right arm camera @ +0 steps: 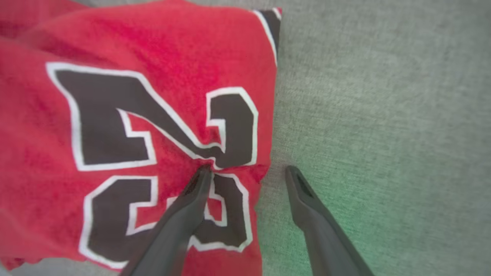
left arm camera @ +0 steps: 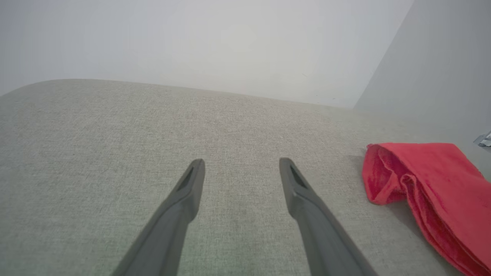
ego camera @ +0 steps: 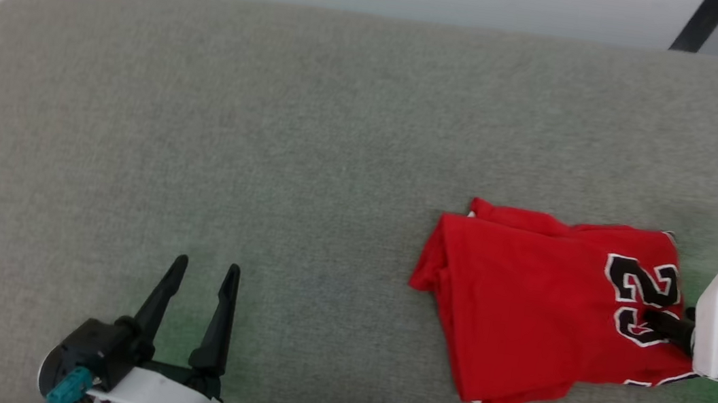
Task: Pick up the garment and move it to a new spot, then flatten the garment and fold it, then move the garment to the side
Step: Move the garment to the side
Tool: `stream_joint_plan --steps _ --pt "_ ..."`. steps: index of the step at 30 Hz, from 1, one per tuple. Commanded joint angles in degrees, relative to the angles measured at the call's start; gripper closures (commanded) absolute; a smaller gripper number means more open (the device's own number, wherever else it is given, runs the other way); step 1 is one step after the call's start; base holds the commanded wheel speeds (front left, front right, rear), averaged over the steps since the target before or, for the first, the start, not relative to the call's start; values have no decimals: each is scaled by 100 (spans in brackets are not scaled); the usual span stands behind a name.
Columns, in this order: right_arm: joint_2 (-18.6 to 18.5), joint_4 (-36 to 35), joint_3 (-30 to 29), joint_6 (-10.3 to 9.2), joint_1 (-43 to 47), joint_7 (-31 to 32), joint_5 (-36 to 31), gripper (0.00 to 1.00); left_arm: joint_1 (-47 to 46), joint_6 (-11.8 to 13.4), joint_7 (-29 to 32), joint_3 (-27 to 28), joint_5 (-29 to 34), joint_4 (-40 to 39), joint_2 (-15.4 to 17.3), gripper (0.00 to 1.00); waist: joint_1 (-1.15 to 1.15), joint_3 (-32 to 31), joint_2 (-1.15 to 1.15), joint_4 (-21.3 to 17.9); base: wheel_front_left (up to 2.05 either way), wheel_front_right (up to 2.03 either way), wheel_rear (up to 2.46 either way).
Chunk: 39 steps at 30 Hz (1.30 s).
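While the garment (ego camera: 545, 306) lies folded into a compact red bundle on the right-hand part of the cushion (ego camera: 273, 116), well clear of its far edge and its rounded far-left corner, both grippers stand wide open and empty.

Right gripper (right arm camera: 248, 170): straddles the bundle's right edge. One finger is planted on the number print (right arm camera: 153, 126), where the cloth puckers around the tip; the other rests on bare cushion just beside the edge. Nothing is pinched.

Left gripper (ego camera: 206, 265): over bare cushion toward the near left, well apart from the garment, fingers spread, holding nothing.

Handling, as judged: light, soft, limp knit with no stiffness of its own, so it will likely sag and spill open from any single hold. Stacked layers show at the rolled left edge (left arm camera: 383, 180) — they look free to slide over one another. Fabric on upholstery should drag rather than glide, so a push may ruck the lower layer. Not fragile; the print may be a touch firmer than the plain cloth.

Where to hold: at the right edge, gathering all layers between the fingers rather than the top one alone — the spot being straddled suits that. A second hold at the rolled left edge would help keep the fold intact during the shift to the side.
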Motion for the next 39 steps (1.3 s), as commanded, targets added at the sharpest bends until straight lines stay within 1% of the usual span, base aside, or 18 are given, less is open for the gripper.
stream_joint_plan --steps 1,3,4,6,8,14,16,17,21,24,27,31,35,39 --pt "62 81 142 -8 95 -10 58 0 -80 -36 -32 7 34 37 -16 0 0 210 0 196 0 0 0" --pt "105 133 265 -8 175 -103 116 0 -111 -54 -34 36 47 43 -41 0 0 224 0 197 0 0 0" --pt "123 100 371 -8 201 -158 157 5 -120 -51 -34 49 57 51 -57 0 0 223 0 190 0 0 0" --pt "155 0 512 14 242 -375 280 100 -137 -67 -35 72 86 66 -80 0 0 204 0 161 0 0 0" --pt "135 -14 625 13 265 -524 369 100 -150 -86 -31 84 97 72 -107 0 0 170 0 104 0 0 0" --pt "-99 -95 513 3 153 -1336 624 100 -191 -109 -32 144 179 26 -139 0 0 81 0 -180 0 0 0" --pt "-257 -102 439 -10 148 -1576 717 100 -194 -107 -32 183 215 -10 -157 0 0 69 0 -322 0 0 0" --pt "-257 -102 439 -10 148 -1576 717 100 -194 -107 -32 183 215 -10 -157 0 0 69 0 -322 0 0 0" --pt "-555 -107 280 -9 223 -2026 919 100 -242 -124 -31 226 341 -96 -154 0 0 97 0 -645 0 0 0" --pt "-904 -68 150 -9 236 -2333 952 100 -334 -123 -31 266 409 -155 -125 0 0 165 0 -877 0 0 0" --pt "-1173 84 -86 -9 184 -2632 933 100 -426 -136 -32 267 501 -207 -77 0 0 256 0 -1070 0 0 0" --pt "-1394 429 -398 -9 17 -3061 847 100 -613 -145 -27 211 580 -273 4 0 0 401 0 -1261 0 0 0" --pt "-1479 930 -560 -9 -252 -3373 632 100 -917 -153 -21 17 697 -286 88 0 0 591 0 -1357 0 0 0" --pt "-1413 1447 -708 -9 -596 -3696 433 100 -1279 -173 -15 -228 735 -278 170 0 0 827 0 -1395 0 0 0"
